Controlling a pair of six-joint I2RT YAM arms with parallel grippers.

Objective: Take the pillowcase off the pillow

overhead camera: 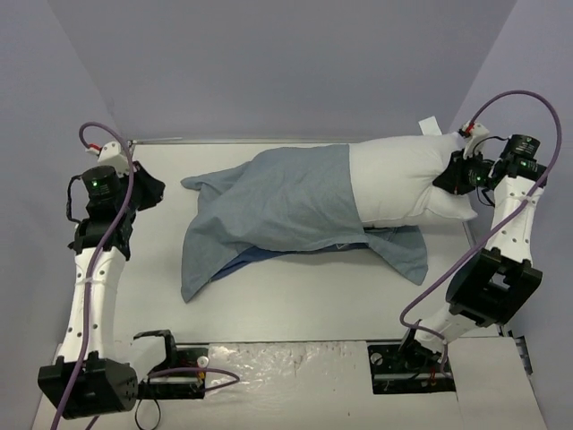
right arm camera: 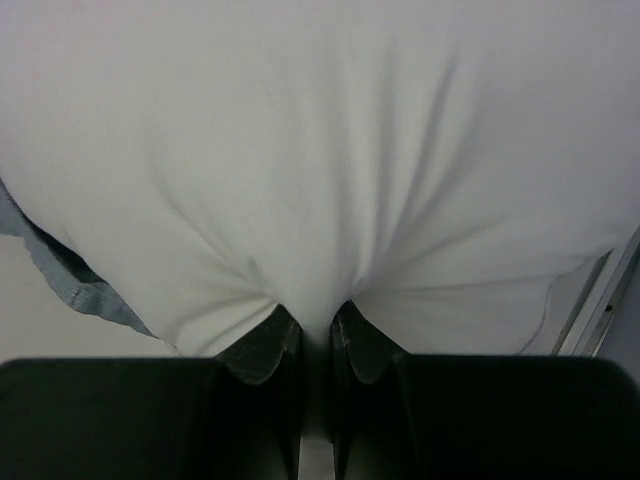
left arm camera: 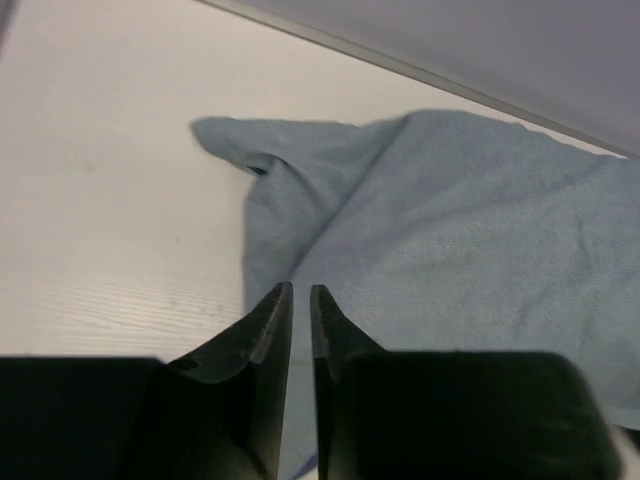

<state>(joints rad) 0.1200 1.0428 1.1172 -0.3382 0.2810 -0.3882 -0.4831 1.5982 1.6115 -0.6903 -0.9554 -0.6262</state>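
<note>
Pillowcase [overhead camera: 277,206] is lying on the desk [overhead camera: 295,305], covering the left part of the pillow [overhead camera: 407,179], whose right end is showing bare. Right claw [right arm camera: 316,325] is pinching that white end. Left claw [left arm camera: 301,295] is hovering pressed together, empty, near the cloth's left corner.

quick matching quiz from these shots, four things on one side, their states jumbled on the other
1 soft blue cloth pillowcase
2 plump white rectangular pillow
3 left pincer
4 right pincer

a shut, empty
b shut on white fabric
c right end bare, left part covered
d rumpled, spread across the middle

Pairs: 1-d, 2-c, 3-a, 4-b
</note>
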